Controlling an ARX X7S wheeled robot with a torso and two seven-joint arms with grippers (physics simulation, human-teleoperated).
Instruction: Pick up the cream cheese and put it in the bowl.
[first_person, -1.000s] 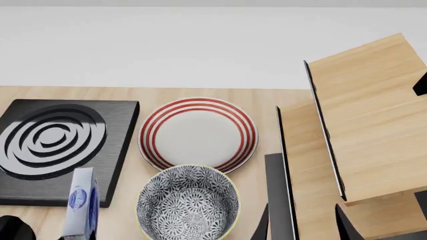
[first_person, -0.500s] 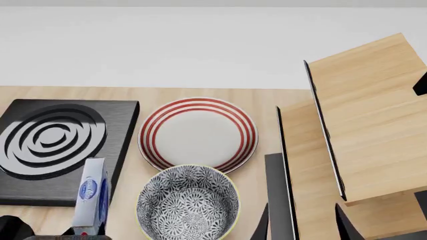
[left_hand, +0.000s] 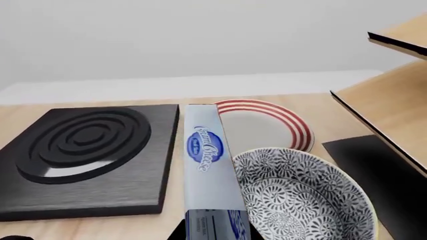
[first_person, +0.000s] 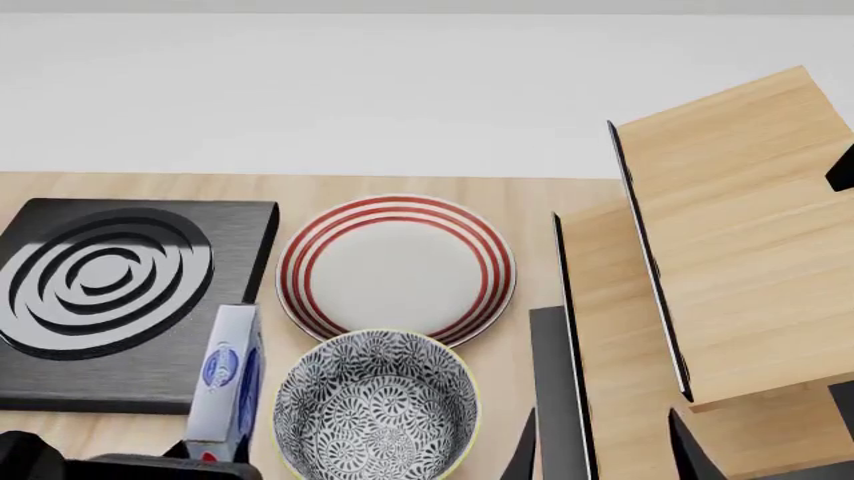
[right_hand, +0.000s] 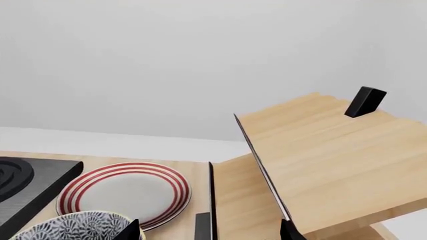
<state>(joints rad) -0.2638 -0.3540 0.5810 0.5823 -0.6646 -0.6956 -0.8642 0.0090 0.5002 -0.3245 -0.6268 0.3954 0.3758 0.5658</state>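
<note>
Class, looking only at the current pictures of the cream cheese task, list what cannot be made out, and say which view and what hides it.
- Left gripper's grip on the cream cheese: head and left wrist views; the bottom edge cuts the fingers off.
- Bowl's near rim: head view, cut by the bottom edge.
- Small print on the box's lower end: left wrist view, too small to read.
- Right gripper: only dark finger tips show at the right wrist view's bottom edge; open or shut unclear.

The frame edge cuts off the bowl (first_person: 375, 405) and left gripper (first_person: 147, 467).
</note>
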